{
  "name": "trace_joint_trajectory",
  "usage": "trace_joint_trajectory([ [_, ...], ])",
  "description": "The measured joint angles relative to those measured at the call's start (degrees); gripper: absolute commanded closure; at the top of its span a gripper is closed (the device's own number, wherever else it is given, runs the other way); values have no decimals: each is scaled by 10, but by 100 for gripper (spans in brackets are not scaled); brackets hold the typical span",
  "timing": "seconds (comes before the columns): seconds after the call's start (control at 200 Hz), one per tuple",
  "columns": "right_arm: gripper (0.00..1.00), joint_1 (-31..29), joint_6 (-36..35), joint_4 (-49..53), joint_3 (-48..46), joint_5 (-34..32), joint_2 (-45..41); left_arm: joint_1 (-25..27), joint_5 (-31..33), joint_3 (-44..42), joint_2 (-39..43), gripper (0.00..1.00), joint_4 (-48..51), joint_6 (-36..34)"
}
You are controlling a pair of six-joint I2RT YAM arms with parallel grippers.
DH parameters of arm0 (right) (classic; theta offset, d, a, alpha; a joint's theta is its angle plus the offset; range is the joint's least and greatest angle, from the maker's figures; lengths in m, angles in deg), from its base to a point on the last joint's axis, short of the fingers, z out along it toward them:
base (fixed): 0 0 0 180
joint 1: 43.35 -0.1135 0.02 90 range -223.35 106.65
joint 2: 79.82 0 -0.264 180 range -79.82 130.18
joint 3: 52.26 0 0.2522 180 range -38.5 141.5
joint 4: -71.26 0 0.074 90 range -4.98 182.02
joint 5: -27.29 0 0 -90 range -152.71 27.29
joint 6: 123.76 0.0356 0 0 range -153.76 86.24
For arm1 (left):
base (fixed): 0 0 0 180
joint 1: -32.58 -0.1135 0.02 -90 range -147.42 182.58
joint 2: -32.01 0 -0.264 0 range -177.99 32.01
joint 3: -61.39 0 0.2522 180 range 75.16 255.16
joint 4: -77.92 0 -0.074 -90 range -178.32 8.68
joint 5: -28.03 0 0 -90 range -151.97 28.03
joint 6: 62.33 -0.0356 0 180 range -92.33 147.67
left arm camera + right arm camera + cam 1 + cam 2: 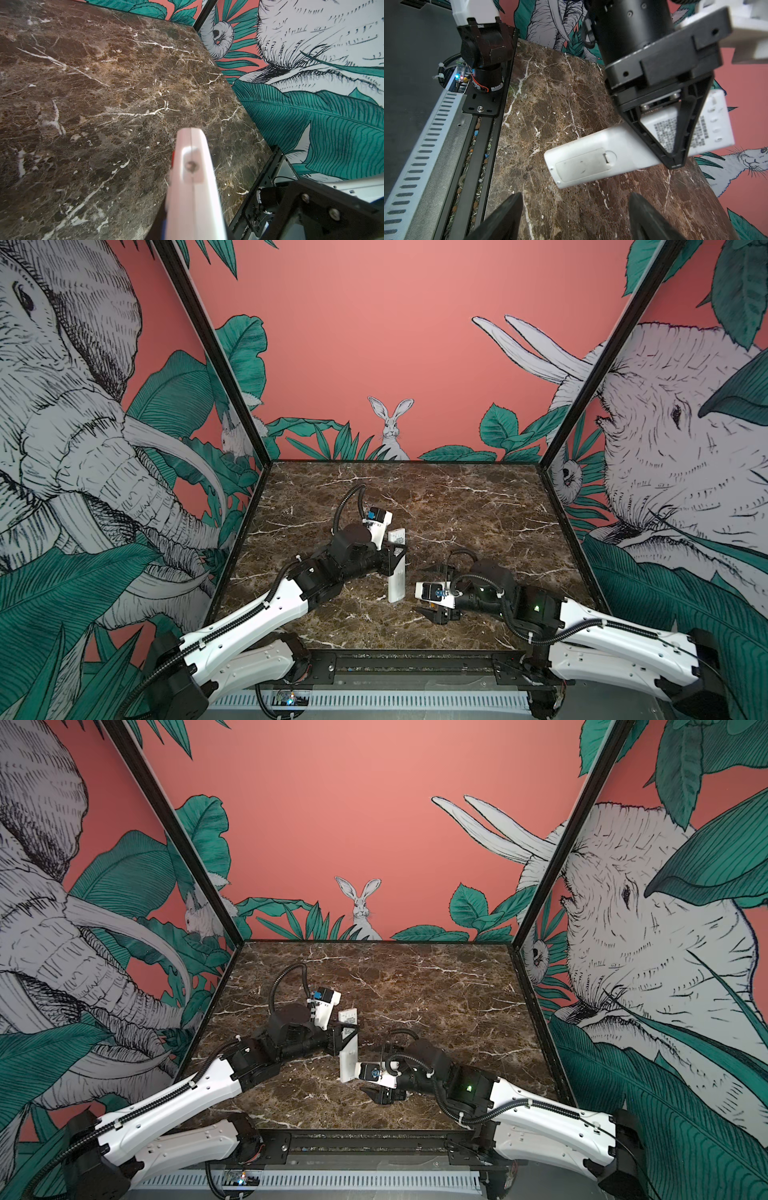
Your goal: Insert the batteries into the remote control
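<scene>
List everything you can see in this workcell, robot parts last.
remote control: one, white, clamped mid-body in the left gripper, back showing
battery cover: one, pale grey, shut on the remote control's back
batteries: none in view
table: one, brown marble, floor of the cell
walls: three, pink jungle mural with elephants and a rabbit
cable duct: one, white slotted, along the front edge
left gripper: one, black, shut on the remote control
right gripper: one, black, open, near the remote control's cover end
arms: two, white and black, from the front corners
</scene>
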Motion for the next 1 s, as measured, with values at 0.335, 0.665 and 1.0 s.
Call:
trace_joint_trajectory([
  [0.335,30,-12,-20,10,18,1,48,0,-34,0,-14,100,-5,7],
  [0.665,32,-16,-27,6,19,-5,67,0,-55,0,-25,100,-11,13],
  [1.0,33,-23,-27,-13,28,-27,74,0,-63,-1,-25,100,-12,19],
])
